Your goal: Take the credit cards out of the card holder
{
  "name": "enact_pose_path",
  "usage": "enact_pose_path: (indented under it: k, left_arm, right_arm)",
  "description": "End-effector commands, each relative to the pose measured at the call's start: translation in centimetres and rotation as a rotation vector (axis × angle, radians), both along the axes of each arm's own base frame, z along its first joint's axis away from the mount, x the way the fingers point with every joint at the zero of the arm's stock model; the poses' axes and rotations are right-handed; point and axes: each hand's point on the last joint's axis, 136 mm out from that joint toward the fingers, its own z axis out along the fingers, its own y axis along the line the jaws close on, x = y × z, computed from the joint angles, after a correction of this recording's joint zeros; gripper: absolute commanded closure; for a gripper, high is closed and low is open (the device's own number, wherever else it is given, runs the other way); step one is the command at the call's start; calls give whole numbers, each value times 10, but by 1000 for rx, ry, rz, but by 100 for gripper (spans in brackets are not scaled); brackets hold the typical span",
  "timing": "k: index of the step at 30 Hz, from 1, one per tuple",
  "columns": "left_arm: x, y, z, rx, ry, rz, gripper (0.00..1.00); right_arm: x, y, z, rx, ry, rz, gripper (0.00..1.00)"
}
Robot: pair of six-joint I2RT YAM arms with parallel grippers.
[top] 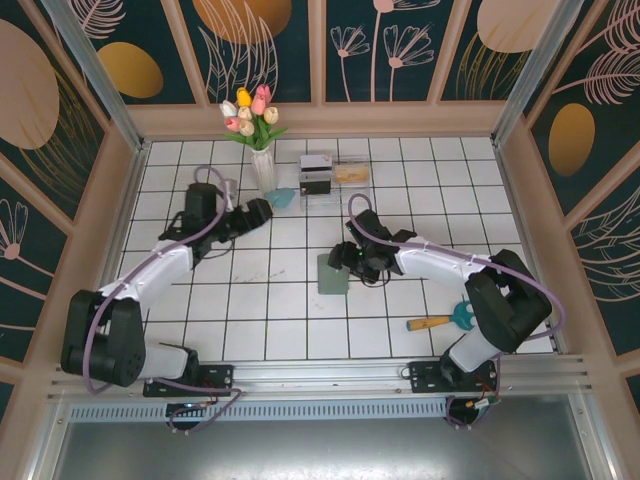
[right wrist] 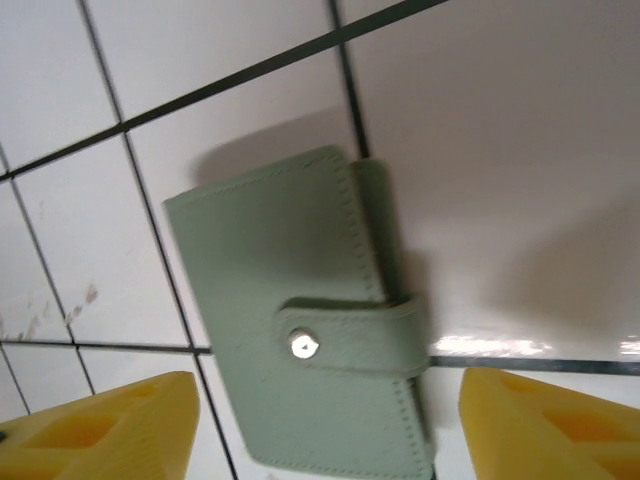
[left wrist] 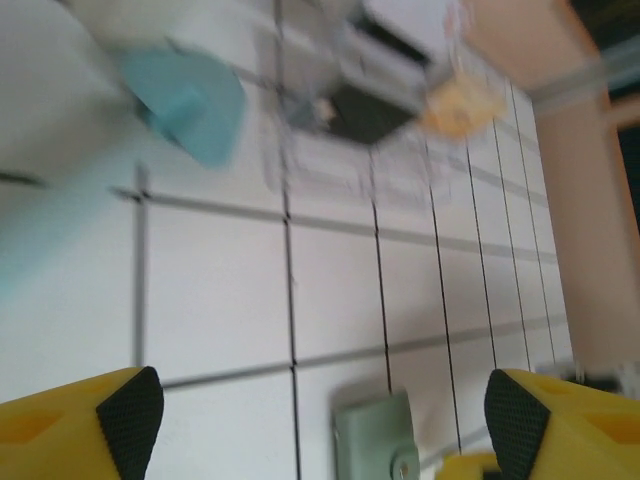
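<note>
In the left wrist view we find nearly everything smeared. The teal thing (left wrist: 190, 105) near the top is a soft blob, and we cannot make out what the box (left wrist: 380, 90) behind it holds. The wallet (left wrist: 375, 440) there is cut off by the bottom edge, as are the left gripper's (left wrist: 320, 425) fingers.

From the right wrist, the wallet (right wrist: 310, 320) lies closed under its snapped strap (so its inside is hidden from us), and the right gripper's (right wrist: 330, 425) fingers run off the bottom edge.

From above, the right gripper (top: 350, 262) covers part of the wallet (top: 330, 280). The box's (top: 320, 180) contents and the tool (top: 432, 322) by the right arm are too small to tell.
</note>
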Motion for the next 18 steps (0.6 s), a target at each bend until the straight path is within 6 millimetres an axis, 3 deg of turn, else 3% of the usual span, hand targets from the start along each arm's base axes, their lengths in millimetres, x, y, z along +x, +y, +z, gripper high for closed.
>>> enact_pose_path:
  k: [1, 7, 13, 18]
  left_arm:
    - [-24, -45, -17, -87, 108, -91, 18]
    - [-55, -101, -50, -112, 249, -187, 37]
    - [-76, -108, -89, -50, 337, -246, 45]
    - [-81, -123, -91, -78, 343, -325, 53]
  right_arm:
    - [8, -4, 1, 3, -26, -15, 35]
    - [13, 2, 3, -8, -35, 38, 42]
    - [11, 9, 1, 24, -24, 63, 48]
    - [7, 18, -4, 62, 0, 106, 50]
